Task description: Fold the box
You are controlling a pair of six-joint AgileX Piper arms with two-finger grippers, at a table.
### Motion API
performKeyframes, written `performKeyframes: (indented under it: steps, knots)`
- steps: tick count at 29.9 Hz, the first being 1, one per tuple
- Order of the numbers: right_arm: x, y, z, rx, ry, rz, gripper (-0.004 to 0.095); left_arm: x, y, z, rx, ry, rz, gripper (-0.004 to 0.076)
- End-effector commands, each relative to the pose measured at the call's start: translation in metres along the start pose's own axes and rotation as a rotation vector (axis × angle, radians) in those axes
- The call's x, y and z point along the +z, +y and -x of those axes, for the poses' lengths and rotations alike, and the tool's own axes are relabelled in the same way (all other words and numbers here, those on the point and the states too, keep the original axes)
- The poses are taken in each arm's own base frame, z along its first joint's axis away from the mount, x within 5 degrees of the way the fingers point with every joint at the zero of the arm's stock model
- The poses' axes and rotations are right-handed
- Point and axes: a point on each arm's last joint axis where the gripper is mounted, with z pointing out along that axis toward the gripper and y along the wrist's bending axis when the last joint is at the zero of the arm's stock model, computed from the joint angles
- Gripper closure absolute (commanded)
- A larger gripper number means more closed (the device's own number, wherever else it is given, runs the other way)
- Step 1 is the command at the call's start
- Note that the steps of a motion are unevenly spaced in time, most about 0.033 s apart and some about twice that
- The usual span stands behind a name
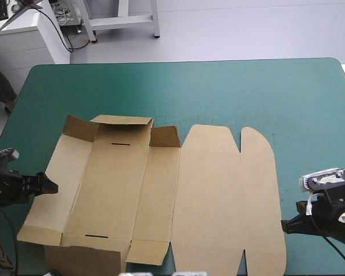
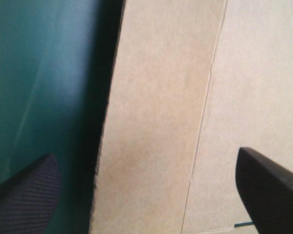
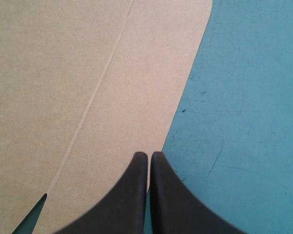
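Observation:
The brown box (image 1: 207, 195) lies as a cut sheet on the teal-green table, its lid panels flat at the right. The left wall (image 1: 52, 184) and far flaps (image 1: 122, 122) are partly raised. My left gripper (image 1: 49, 185) sits at the box's left edge. In the left wrist view my left gripper (image 2: 145, 155) is open, with the edge of the left wall panel (image 2: 151, 122) between its fingers. My right gripper (image 1: 284, 225) is held well above the lid's right edge. In the right wrist view my right gripper (image 3: 147, 156) is shut, its tips right at the board's edge (image 3: 151, 97).
Bare teal-green cover (image 1: 218, 92) stretches beyond the box to the far edge and along the right side (image 1: 316, 132). A white cabinet (image 1: 23, 40) stands off the far left corner. The box's near flaps (image 1: 86, 259) reach close to the table's front edge.

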Motion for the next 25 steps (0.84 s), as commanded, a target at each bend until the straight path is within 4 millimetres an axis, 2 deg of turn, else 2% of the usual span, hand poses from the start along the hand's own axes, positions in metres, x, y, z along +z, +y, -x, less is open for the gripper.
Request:
performKeyframes:
  steps: [1, 6, 12, 16, 20, 25]
  knots:
    - [-0.005, -0.001, 0.007, -0.009, -0.054, -0.012, 0.0908, 0.001, -0.008, -0.008, 0.033, 0.015, -0.037, 0.0035]
    - [-0.005, -0.001, 0.007, -0.009, -0.054, -0.012, 0.0908, 0.005, -0.005, -0.010, 0.028, 0.011, -0.013, 0.0036]
    - [-0.005, -0.001, 0.007, -0.009, -0.054, -0.012, 0.0908, 0.006, -0.008, -0.011, 0.036, 0.010, -0.043, 0.0085]
    - [-0.005, -0.001, 0.007, -0.022, -0.057, -0.014, 0.0908, 0.018, -0.018, -0.016, 0.011, 0.021, -0.136, 0.0134]
    - [-0.005, -0.001, 0.007, -0.029, -0.057, -0.014, 0.0908, 0.038, -0.036, -0.025, 0.059, 0.116, -0.194, 0.0145]
    - [-0.005, -0.001, 0.007, -0.029, -0.057, -0.014, 0.0908, 0.042, -0.055, -0.019, 0.108, 0.131, -0.253, 0.0153]
